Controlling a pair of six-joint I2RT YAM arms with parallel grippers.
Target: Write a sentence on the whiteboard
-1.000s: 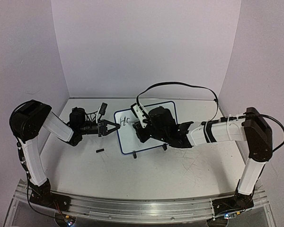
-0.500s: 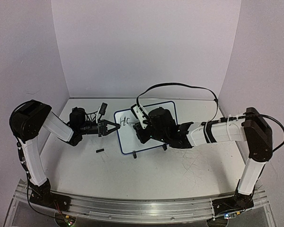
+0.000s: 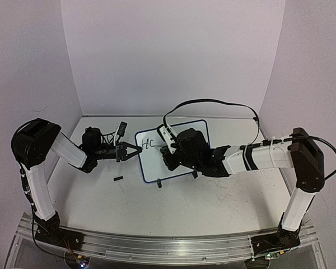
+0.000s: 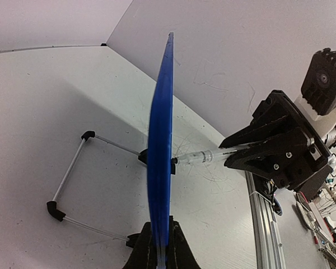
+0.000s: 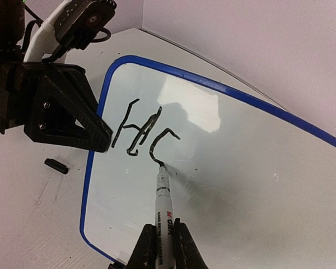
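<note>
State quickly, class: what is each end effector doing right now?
Left end effector: closed on the whiteboard, at its edge.
Right end effector: closed on the marker.

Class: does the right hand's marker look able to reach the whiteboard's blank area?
Probably yes: the right hand holds the marker tip on the whiteboard, and nothing covers its blank area.

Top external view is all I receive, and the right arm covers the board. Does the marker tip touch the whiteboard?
Observer: It appears so: in the right wrist view the marker tip meets the whiteboard at the end of a curved stroke.
Operator: How does the left pincer hold it?
Observer: The left wrist view shows the left pincer shut on the blue rim, seen edge-on.
Operator: What supports the board behind?
Observer: A wire stand with black feet.
</note>
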